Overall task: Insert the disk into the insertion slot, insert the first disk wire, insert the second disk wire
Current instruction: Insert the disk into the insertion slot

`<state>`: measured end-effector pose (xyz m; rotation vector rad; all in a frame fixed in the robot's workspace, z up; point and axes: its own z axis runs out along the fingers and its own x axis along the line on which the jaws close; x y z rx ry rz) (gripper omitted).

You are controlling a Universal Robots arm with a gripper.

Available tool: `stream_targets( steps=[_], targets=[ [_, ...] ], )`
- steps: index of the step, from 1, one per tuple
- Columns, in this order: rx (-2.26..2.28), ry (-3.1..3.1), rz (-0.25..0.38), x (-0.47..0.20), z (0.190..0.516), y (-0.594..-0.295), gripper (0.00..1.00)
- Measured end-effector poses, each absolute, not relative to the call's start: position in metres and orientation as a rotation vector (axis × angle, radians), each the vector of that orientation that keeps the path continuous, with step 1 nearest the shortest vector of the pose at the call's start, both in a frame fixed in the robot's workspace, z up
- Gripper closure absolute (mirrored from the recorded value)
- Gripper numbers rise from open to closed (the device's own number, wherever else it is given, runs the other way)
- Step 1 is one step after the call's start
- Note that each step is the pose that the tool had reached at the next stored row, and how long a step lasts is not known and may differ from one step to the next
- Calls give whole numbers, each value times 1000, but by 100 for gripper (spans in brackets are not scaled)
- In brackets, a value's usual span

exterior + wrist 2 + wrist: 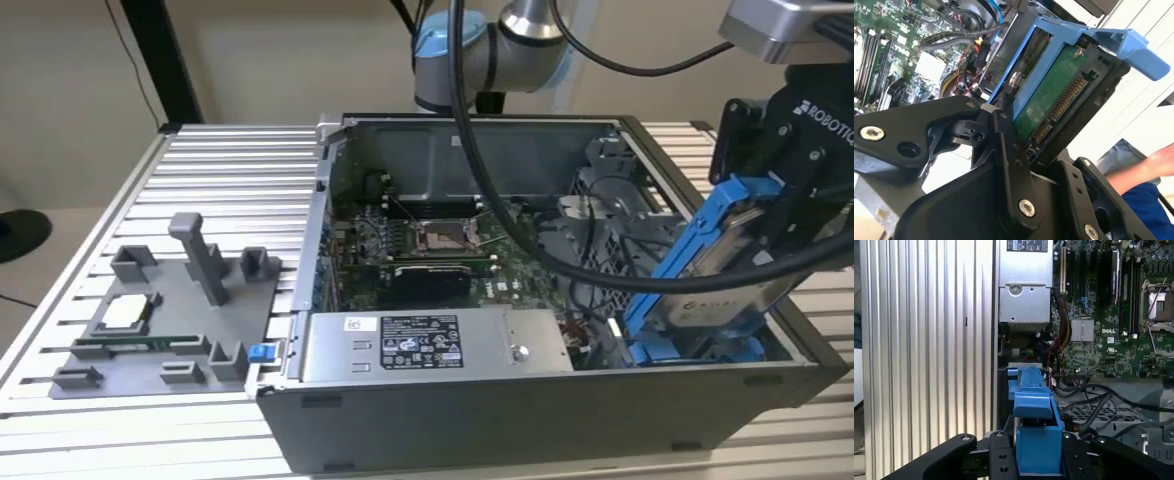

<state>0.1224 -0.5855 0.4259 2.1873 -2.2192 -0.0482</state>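
**Disk Held at the Bay, Tilted: Insertion Hazards**

The disk [714, 285], in its blue carrier, is clamped at its upper end between the two fingers of the pincer [771, 205]. The fingers are closed onto the carrier's sides. In the second wrist view, the disk's green circuit board and connector strip face the camera.

The disk hangs below the pincer at a slant. Its lower end lies inside the computer case [534, 420], at the insertion slot [687, 348] directly beneath. Whether the carrier has entered the slot's guides cannot be determined. Neither disk wire appears connected.

Beyond the slot lie the wire bundles [601, 200], the power-supply box [414, 345] and the motherboard [427, 250]. The case rests on the ribbed bench [214, 160].

Hazards, as judged:
- Jamming. The slant may wedge a carrier edge against the slot's clips.
- Pivoting. Because the grip is at one end only, contact at the lower end may rotate the disk between the fingers.
- Snagging. The arm's black cable [627, 275] hangs well in front of the disk in the exterior view, but may catch on the carrier.
- Pinching. Loose wires near the slot may be trapped under the disk.
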Motion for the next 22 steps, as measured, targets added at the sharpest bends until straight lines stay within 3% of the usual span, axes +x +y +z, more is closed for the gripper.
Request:
stream_targets(
  steps=[22],
  targets=[
    [2218, -2234, -94, 126, 402, -584, 100]
  ],
)
